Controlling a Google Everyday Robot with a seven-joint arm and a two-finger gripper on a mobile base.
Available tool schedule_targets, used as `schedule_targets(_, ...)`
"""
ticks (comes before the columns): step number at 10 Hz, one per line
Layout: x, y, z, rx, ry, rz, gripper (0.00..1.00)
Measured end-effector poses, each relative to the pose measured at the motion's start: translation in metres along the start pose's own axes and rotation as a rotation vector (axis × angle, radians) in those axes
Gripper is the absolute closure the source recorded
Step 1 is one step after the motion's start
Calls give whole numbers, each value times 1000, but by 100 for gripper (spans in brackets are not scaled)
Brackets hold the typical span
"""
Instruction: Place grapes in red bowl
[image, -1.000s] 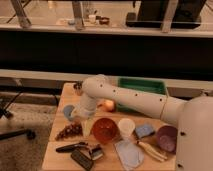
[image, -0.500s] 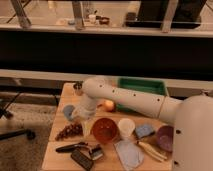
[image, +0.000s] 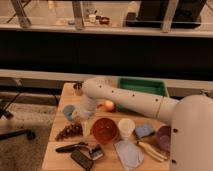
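The grapes (image: 70, 131), a dark purplish-brown bunch, lie on the wooden table (image: 57, 155) at its left side. The red bowl (image: 104, 130) stands just to their right and holds nothing that I can see. My white arm reaches from the right across the table and bends down. My gripper (image: 78, 118) hangs just above and slightly right of the grapes, beside a blue cup (image: 68, 111).
A green bin (image: 142, 87) stands at the back. An orange fruit (image: 109, 105) lies behind the red bowl. To the right are a white cup (image: 126, 127), a blue sponge (image: 145, 131) and a dark purple bowl (image: 165, 137). A cloth (image: 129, 153) and black tools (image: 72, 147) lie in front.
The gripper end of the arm has dropped slightly toward the grapes. The objects on the table have not moved.
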Motion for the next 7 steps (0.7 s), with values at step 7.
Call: schedule_targets(7,2,-4,9,-10,-3,5,20)
